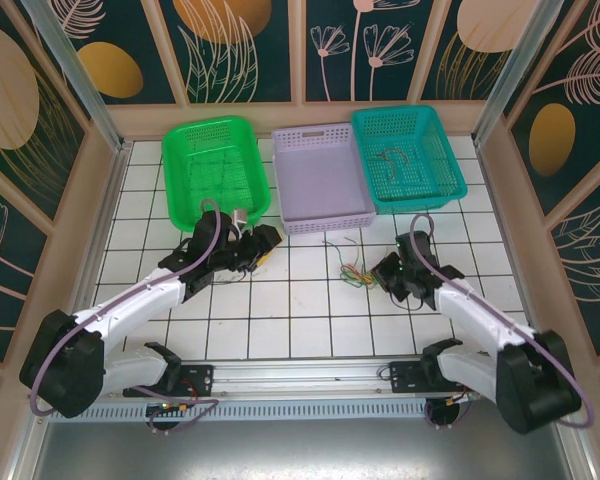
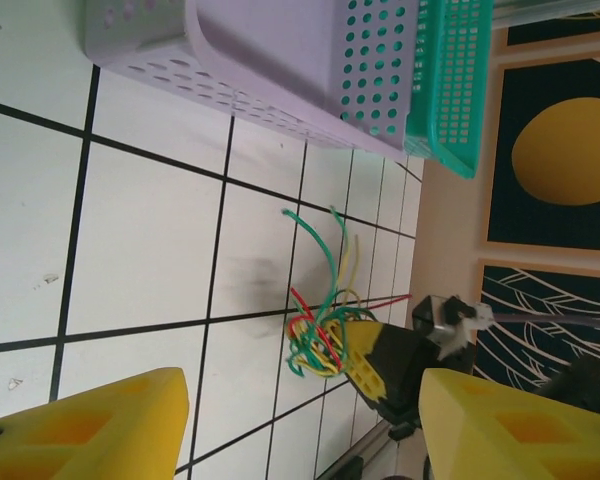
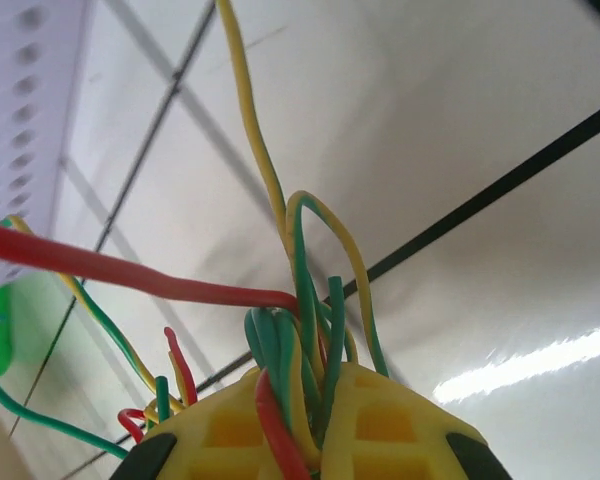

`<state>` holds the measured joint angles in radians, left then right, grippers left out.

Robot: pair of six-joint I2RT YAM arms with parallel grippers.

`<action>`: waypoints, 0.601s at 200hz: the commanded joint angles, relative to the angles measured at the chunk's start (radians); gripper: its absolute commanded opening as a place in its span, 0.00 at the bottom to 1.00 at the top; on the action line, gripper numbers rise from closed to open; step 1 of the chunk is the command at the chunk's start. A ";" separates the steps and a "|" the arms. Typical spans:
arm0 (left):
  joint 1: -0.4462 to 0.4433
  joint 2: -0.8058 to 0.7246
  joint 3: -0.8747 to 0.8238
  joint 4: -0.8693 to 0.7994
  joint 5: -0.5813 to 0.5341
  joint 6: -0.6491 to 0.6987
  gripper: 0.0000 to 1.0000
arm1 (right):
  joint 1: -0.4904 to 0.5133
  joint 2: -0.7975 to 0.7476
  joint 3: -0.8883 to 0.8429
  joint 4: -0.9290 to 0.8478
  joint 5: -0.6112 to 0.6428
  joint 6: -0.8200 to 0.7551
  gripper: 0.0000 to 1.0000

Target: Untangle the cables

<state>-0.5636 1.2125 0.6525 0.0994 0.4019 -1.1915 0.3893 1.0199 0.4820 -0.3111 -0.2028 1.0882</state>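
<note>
1. Nearest to us, both arms reach forward from their bases over the white tiled table (image 1: pixel 230 315).
2. The right gripper (image 1: pixel 387 268) sits right of centre on the tiles. In its wrist view its yellow fingers (image 3: pixel 380 430) are clamped together on the cables (image 3: pixel 305 300), with green, yellow and red strands squeezed between them.
3. Out of that pinch the strands fan away. A long yellow one runs straight up the wrist view, a red one bends off to the left, and green ones loop to either side.
4. From above, we see the cables (image 1: pixel 352 272) as a small knot on the tiles, just left of the right gripper's tips and meeting them. A few thin ends trail toward the baskets.
5. The left gripper (image 1: pixel 265 242) is left of centre, well apart from the knot. In its wrist view its two yellow fingers (image 2: pixel 90 425) stand wide with nothing between them. The cables (image 2: pixel 320 335) lie beyond them, up against the right gripper (image 2: pixel 380 370).
6. Farthest off stands a row of three: a green basket (image 1: pixel 217 122), a lilac basket (image 1: pixel 315 133) and a teal basket (image 1: pixel 395 112). A dark wire (image 1: pixel 393 160) lies in the teal one.
</note>
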 commanded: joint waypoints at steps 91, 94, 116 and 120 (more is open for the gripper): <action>-0.176 0.103 0.100 -0.020 -0.054 -0.036 0.65 | 0.274 0.083 0.174 0.006 0.095 0.118 0.00; -0.177 0.108 0.102 -0.036 -0.056 -0.031 0.64 | 0.279 0.083 0.176 0.006 0.095 0.122 0.00; -0.179 0.125 0.116 -0.163 -0.122 0.023 0.58 | 0.299 0.083 0.183 0.003 0.093 0.131 0.00; -0.180 0.128 0.119 -0.179 -0.133 0.033 0.58 | 0.300 0.083 0.184 -0.001 0.090 0.132 0.00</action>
<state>-0.7391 1.3174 0.7429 0.0723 0.3531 -1.2140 0.6708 1.1046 0.6231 -0.3344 -0.1276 1.1896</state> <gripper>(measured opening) 0.601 0.074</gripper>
